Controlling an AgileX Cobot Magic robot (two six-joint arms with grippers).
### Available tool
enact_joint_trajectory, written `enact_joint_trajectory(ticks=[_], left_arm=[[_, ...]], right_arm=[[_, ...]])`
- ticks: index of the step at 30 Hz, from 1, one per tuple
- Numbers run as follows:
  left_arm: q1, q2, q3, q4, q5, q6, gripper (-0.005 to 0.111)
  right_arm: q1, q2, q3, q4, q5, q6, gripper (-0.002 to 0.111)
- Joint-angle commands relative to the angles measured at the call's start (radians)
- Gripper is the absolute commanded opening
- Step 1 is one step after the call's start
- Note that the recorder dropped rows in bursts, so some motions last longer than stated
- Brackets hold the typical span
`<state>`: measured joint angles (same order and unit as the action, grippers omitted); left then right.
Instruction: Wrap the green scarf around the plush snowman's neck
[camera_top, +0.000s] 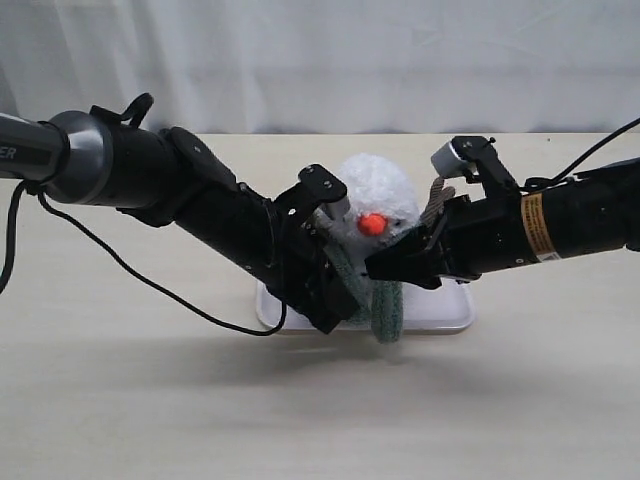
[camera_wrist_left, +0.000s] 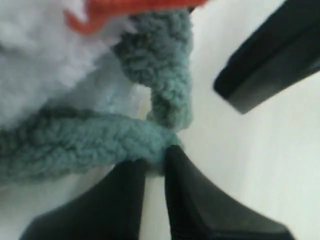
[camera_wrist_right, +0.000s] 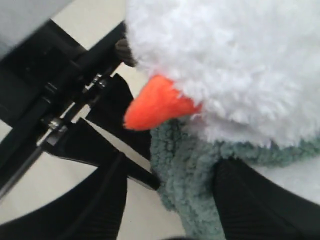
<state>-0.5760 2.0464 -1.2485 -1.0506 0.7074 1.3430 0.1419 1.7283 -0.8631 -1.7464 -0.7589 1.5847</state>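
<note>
Pinching green scarf (camera_wrist_left: 90, 142) under plush snowman (camera_top: 380, 190) with left gripper (camera_wrist_left: 157, 159), jaws clamped narrow; straddling it with right gripper (camera_wrist_right: 172, 165), jaws wide. Cannot read yellow label (camera_top: 535, 225) on right arm (camera_top: 600, 210).

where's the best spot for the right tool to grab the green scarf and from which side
The hanging tail of the green scarf, just under the orange nose. There it drops as one narrow strand, while the left tool pinches another stretch. Come from the plush snowman's front, right tool open, a finger each side; it looks lined up so.
</note>
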Motion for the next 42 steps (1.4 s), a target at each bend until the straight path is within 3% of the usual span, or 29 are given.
enact_joint_trajectory(ticks=[1, 5, 12, 16, 23, 36, 42], left_arm=[[-0.007, 0.002, 0.002, 0.052, -0.03, -0.066, 0.038], [-0.007, 0.002, 0.002, 0.056, -0.023, -0.066, 0.054], [-0.007, 0.002, 0.002, 0.074, 0.012, -0.067, 0.055], [-0.007, -0.001, 0.002, 0.155, 0.047, -0.123, 0.055], [-0.007, -0.001, 0.002, 0.46, 0.05, -0.394, 0.055], [-0.007, -0.006, 0.002, 0.477, 0.132, -0.429, 0.055], [-0.007, -0.054, 0.002, 0.569, 0.142, -0.524, 0.055]], right_arm=[[0.0, -0.024, 0.01, 0.002, -0.046, 0.041, 0.05], [0.0, -0.024, 0.057, 0.002, -0.015, 0.045, 0.053], [0.0, -0.024, 0.102, 0.002, 0.064, 0.095, 0.077], [0.0, -0.026, 0.102, 0.002, 0.056, 0.112, 0.077], [-0.028, -0.028, 0.122, 0.002, 0.136, 0.162, 0.077], [-0.028, -0.088, 0.148, 0.002, 0.189, 0.127, 0.077], [-0.028, -0.195, 0.148, 0.002, 0.281, 0.12, 0.077]])
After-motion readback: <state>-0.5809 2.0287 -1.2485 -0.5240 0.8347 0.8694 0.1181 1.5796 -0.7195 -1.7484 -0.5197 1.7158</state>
